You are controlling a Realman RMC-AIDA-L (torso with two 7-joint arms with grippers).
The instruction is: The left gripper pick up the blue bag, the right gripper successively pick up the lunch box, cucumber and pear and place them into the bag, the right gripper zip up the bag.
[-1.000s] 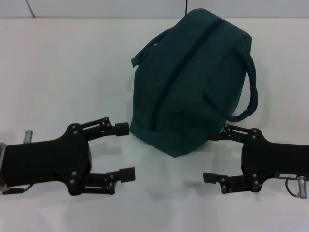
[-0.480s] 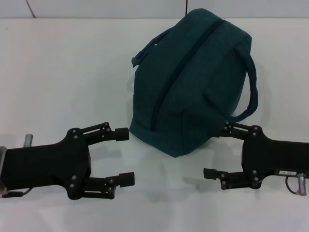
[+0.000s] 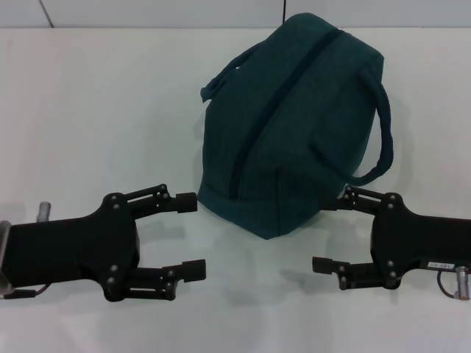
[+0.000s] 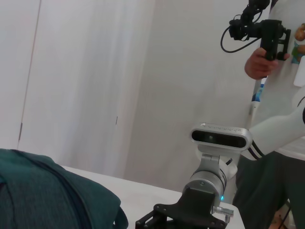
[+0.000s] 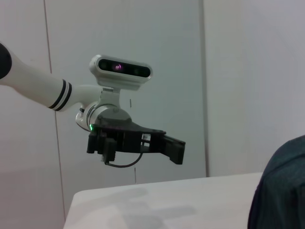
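The blue bag (image 3: pixel 294 125) lies on the white table (image 3: pixel 96 110), zipped shut along its dark zipper, handles at both sides. It also shows in the left wrist view (image 4: pixel 47 195) and the right wrist view (image 5: pixel 281 191). My left gripper (image 3: pixel 191 235) is open and empty, low at the front left, its far finger near the bag's front corner. My right gripper (image 3: pixel 327 232) is open and empty at the front right, one finger close by the bag's side. The lunch box, cucumber and pear are out of view.
A person (image 4: pixel 276 119) holding a black handle device stands beyond the table in the left wrist view. White walls stand behind. The table's far edge runs just behind the bag.
Both grippers have barely moved; both stay open. The bag has not moved.
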